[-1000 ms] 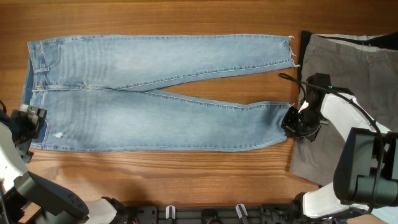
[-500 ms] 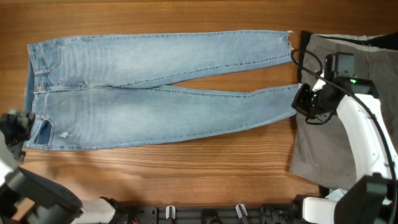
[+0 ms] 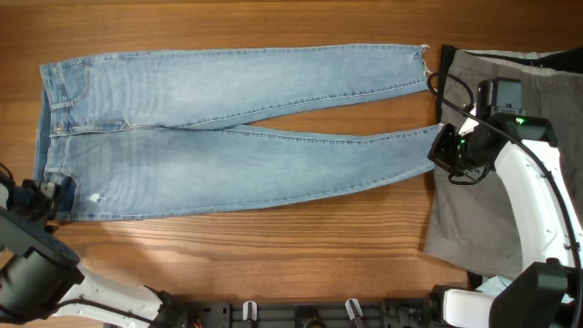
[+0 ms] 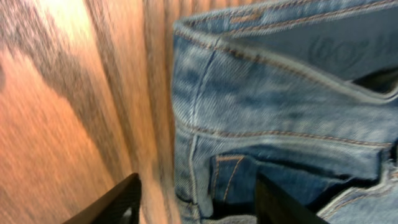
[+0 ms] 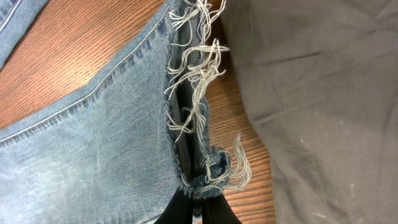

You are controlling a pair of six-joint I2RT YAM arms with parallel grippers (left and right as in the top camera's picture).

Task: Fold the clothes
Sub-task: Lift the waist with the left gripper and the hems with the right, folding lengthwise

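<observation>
While the left pincer [image 4: 198, 190] is hanging spread wide at the near left of the counter [image 3: 273, 241], its two fingers are straddling the waistband corner [image 4: 205, 124] of the light-blue jeans [image 3: 228, 137] without pinching it. At the near right, the right pincer [image 5: 194, 202] is gripping the frayed hem [image 5: 199, 112] of the nearer leg, its fingers pressed together on the denim. The jeans are lying across the counter with the nearer leg's hem held up off it, waist to the left and legs running right, with a small white worn spot [image 3: 90, 196] showing near the near edge. The farther leg is reaching almost to the grey-khaki trousers [image 3: 469, 219], which are lying at the right end. Compared with half a second ago, the left pincer is sitting closer in against the waistband, while the jeans and the right pincer are keeping the same place.
</observation>
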